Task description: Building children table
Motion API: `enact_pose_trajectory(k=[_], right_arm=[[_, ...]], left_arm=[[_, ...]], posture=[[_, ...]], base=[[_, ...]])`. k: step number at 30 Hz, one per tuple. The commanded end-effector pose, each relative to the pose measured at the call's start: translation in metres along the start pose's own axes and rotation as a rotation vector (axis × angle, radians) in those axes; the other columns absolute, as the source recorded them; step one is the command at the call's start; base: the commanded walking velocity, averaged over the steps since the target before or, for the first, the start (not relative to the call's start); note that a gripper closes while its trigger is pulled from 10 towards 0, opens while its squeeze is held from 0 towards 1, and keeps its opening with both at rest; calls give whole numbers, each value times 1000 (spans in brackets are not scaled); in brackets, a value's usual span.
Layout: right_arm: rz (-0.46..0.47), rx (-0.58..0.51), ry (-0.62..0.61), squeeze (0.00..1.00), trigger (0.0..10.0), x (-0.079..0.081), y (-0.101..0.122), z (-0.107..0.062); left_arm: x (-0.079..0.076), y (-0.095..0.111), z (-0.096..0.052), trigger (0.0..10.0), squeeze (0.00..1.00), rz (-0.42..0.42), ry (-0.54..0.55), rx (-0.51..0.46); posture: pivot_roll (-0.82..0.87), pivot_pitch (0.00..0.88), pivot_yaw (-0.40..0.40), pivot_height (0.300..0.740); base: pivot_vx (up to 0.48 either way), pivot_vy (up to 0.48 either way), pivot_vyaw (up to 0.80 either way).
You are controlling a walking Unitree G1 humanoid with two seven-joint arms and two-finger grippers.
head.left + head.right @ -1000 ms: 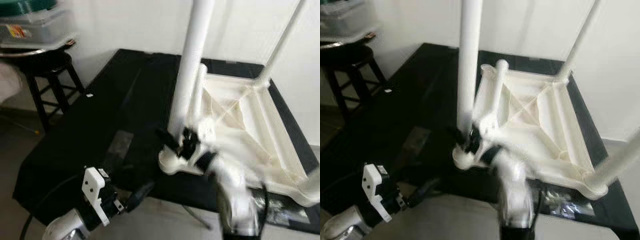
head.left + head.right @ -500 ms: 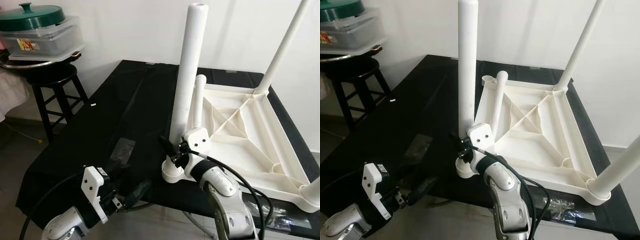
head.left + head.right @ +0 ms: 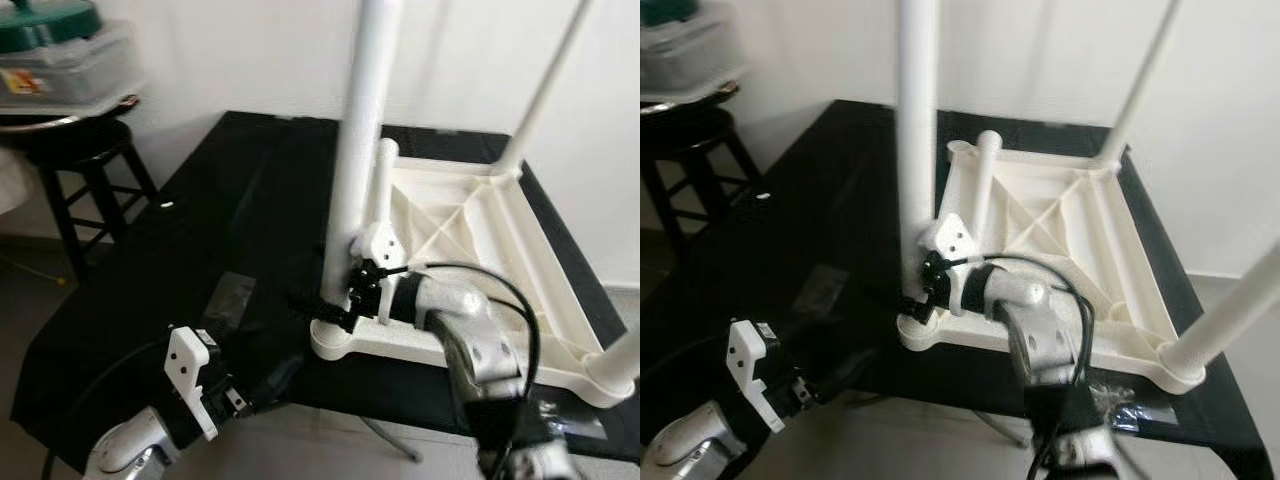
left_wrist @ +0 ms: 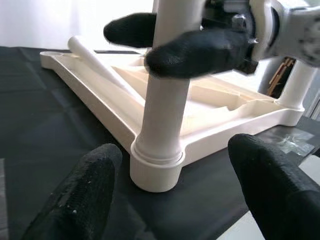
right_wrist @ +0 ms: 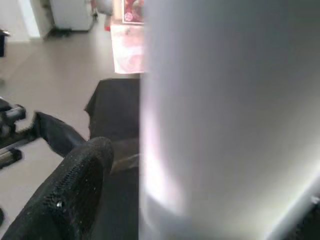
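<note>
The white children's table (image 3: pixel 470 230) lies upside down on a black-covered surface. An upright white leg (image 3: pixel 360 130) stands in its near-left corner socket (image 3: pixel 335 342). My right gripper (image 3: pixel 335 300) is open around this leg just above the socket; in the left wrist view its black fingers (image 4: pixel 200 50) straddle the leg (image 4: pixel 167 100). In the right wrist view the leg (image 5: pixel 225 125) is very close. My left gripper (image 3: pixel 285 375) hovers low at the near edge, open, facing the socket (image 4: pixel 152 175). A loose leg (image 3: pixel 380 185) lies slanted on the underside.
Two more legs stand upright, at the far right corner (image 3: pixel 545 90) and the near right corner (image 3: pixel 625 355). A dark stool (image 3: pixel 80 150) bearing stacked containers (image 3: pixel 60 65) stands to the left. Black cloth (image 3: pixel 200 250) covers the surface left of the table.
The camera has shifted and blurred slightly. My right arm has swung out to the right while its gripper stays around the leg near the socket. The left gripper has hardly moved.
</note>
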State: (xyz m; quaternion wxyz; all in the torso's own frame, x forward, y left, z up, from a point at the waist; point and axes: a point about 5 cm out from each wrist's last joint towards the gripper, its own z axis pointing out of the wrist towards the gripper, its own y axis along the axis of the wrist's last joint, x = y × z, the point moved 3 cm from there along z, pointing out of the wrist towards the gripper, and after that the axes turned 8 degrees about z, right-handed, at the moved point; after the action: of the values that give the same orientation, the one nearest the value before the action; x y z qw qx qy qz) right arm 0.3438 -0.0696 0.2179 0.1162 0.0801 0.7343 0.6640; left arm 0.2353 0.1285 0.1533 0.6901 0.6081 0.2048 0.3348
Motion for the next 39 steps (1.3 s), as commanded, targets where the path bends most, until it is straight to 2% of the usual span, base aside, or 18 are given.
enact_pose_trajectory(k=[1, 2, 5, 8, 12, 13, 14, 23, 28, 29, 30, 31, 32, 35, 36, 37, 38, 39], right_arm=[[29, -20, 134, 0, 10000, 0, 8, 4], [29, -20, 134, 0, 10000, 0, 8, 4], [43, 40, 297, 0, 10000, 2, 14, 1], [32, 99, 326, 0, 10000, -4, 13, -1], [29, 119, 357, 0, 10000, -7, 15, -3], [28, 121, 367, 0, 4627, -7, 16, -3], [19, 124, 370, 0, 0, -9, 17, -3], [0, 114, 372, 0, 0, -12, 14, -3], [-25, 66, 332, 0, 0, -11, 14, -12], [-27, 45, 293, 0, 0, -12, 14, -15], [-14, 27, 195, 0, 0, -11, 9, -17], [-14, 27, 195, 0, 0, -11, 9, -17], [-5, 17, 123, 0, 0, -11, 6, -20], [1, 12, 77, 0, 0, -10, 3, -21], [113, 2, -255, 0, 0, 7, -29, -1], [113, 2, -255, 0, 0, 7, -29, -1], [194, -9, -541, 0, 0, 20, -49, -1], [194, -9, -541, 0, 0, 20, -49, -1]], left_arm=[[-5, 0, -3, 10000, 0, 2, -20, 21], [-5, 0, -3, 10000, 0, 2, -20, 21], [-7, 1, -6, 10000, 0, 2, -24, 31], [-8, 2, -8, 10000, 0, 1, -23, 32], [-9, 2, -8, 10000, 0, 0, -25, 34], [-10, 2, -8, 10000, 0, -1, -26, 35], [-10, 1, -7, 10000, 0, -2, -27, 34], [-11, 1, -4, 10000, 0, -6, -24, 29], [-12, 1, -2, 10000, 0, -11, -22, 22], [-12, 0, -1, 10000, 0, -13, -22, 20], [-12, 0, 0, 10000, 0, -14, -23, 17], [-12, 0, 0, 10000, 0, -14, -23, 17], [-12, 0, 1, 10000, 0, -15, -23, 14], [-12, 0, 1, 10000, 0, -15, -24, 13], [-10, 0, 1, 10000, 0, -12, -20, 9], [-10, 0, 1, 10000, 0, -12, -20, 9], [-7, 0, 1, 10000, 0, -10, -17, 7], [-7, 0, 1, 10000, 0, -10, -17, 7]], posture=[[85, 147, -47, 740], [85, 147, -47, 740], [100, 161, -44, 740], [108, 165, -46, 740], [109, 166, -47, 740], [108, 168, -47, 740], [105, 166, -48, 740], [88, 155, -52, 740], [71, 149, -54, 740], [55, 145, -59, 740], [46, 140, -67, 740], [46, 140, -67, 740], [46, 140, -67, 740], [46, 140, -67, 740], [20, 136, -71, 740], [20, 136, -71, 740], [15, 136, -54, 740], [15, 136, -54, 740]], base=[[0, 0, 0], [0, 0, 0], [0, 0, 0], [0, 0, 0], [0, 0, 0], [0, 0, 0], [0, 0, 0], [0, 0, 0], [0, 0, 0], [0, 0, 0], [0, 0, 0], [0, 0, 0], [0, 0, 0], [0, 0, 0], [0, 0, 0], [0, 0, 0], [0, 0, 0], [0, 0, 0]])
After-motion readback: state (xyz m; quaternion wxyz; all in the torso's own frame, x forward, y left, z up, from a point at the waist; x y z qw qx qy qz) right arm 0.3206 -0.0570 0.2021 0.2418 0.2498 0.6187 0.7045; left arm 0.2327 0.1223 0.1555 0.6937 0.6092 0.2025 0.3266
